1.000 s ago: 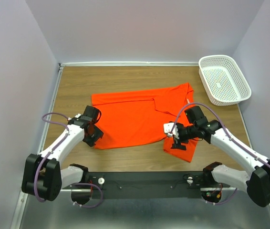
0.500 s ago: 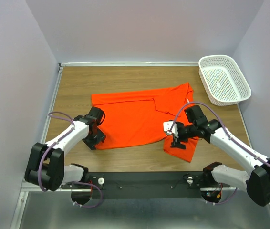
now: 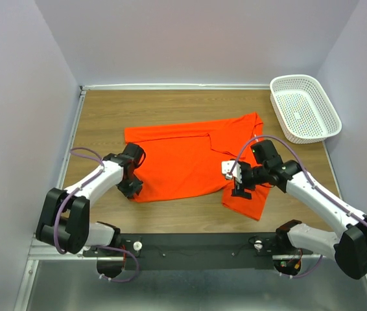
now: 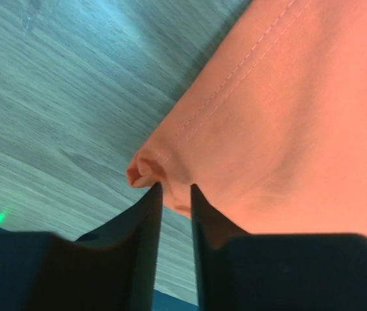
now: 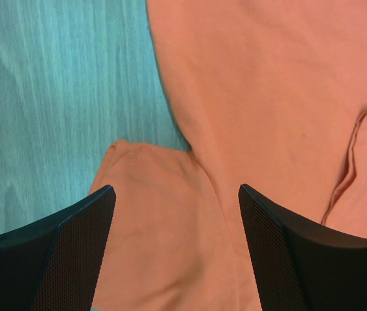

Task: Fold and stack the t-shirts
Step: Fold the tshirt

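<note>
The orange-red t-shirt (image 3: 183,159) lies spread flat on the wooden table, one sleeve (image 3: 245,202) reaching toward the near edge. My left gripper (image 3: 131,188) is at the shirt's near left corner. In the left wrist view its fingers stand close together (image 4: 176,188), and the puckered hem corner (image 4: 146,170) of the t-shirt (image 4: 287,116) lies at their tips, not yet pinched. My right gripper (image 3: 238,188) hovers over the near sleeve with its jaws wide apart (image 5: 177,191). Flat cloth (image 5: 268,97) lies below them, nothing held.
A white perforated basket (image 3: 303,107) stands at the back right corner of the table (image 3: 106,110). Walls close in the left, back and right sides. The black mounting rail (image 3: 196,245) runs along the near edge.
My left gripper has dipped slightly at the shirt's near left corner and narrowed its jaws at the hem. The right gripper has barely shifted and stays wide.
</note>
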You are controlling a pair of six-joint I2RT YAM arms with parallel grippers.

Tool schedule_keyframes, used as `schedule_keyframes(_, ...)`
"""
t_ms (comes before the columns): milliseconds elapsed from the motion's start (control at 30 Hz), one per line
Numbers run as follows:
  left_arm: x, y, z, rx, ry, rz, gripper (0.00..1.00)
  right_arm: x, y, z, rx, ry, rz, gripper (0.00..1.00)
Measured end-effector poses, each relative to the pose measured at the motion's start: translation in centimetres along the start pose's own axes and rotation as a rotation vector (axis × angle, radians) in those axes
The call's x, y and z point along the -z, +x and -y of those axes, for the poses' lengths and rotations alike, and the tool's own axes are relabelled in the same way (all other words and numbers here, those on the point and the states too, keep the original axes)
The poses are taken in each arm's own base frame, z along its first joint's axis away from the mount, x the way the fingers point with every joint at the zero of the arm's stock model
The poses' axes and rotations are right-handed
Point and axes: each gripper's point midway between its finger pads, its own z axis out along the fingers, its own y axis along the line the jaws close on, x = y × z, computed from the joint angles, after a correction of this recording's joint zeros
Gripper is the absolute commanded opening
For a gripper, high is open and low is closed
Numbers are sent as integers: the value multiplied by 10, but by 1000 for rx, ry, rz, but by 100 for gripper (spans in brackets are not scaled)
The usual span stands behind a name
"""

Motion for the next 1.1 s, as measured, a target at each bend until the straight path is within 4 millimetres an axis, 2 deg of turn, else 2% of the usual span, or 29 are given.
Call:
schedule_keyframes(133, 4, 0, 1, -15, 19, 5, 52, 3, -5, 5, 3, 13, 4, 84)
schedule_keyframes(233, 9, 2, 1, -23, 38, 2, 58, 4, -8, 8, 6, 18, 9, 84)
schedule_keyframes(400, 15, 4, 1, -27, 55, 5, 58, 0, -6, 9, -6, 2, 0, 83)
schedule_keyframes(567, 2, 12, -5, -47, -17, -41, 55, 0, -7, 11, -5, 4, 1, 83)
schedule_keyframes(633, -6, 18, -8, -59, -57, -65, 52, 0, -7, 11, -5, 4, 1, 83)
schedule_keyframes(767, -6, 20, -6, -63, -61, -71, 35, 0, -7, 11, -5, 4, 0, 83)
schedule_keyframes(833, -6, 20, -6, -60, -61, -70, 21, 0, -7, 11, -5, 4, 0, 83)
schedule_keyframes(867, -6, 20, -6, -62, -61, -70, 5, 0, -7, 11, -6, 5, 1, 83)
schedule_keyframes(900, -6, 20, -5, -56, -59, -69, 0, 0, -7, 11, -6, 6, 1, 83)
schedule_keyframes(1100, -5, 18, -1, -83, -35, -63, 0, 6, -5, 12, -7, 22, -23, 84)
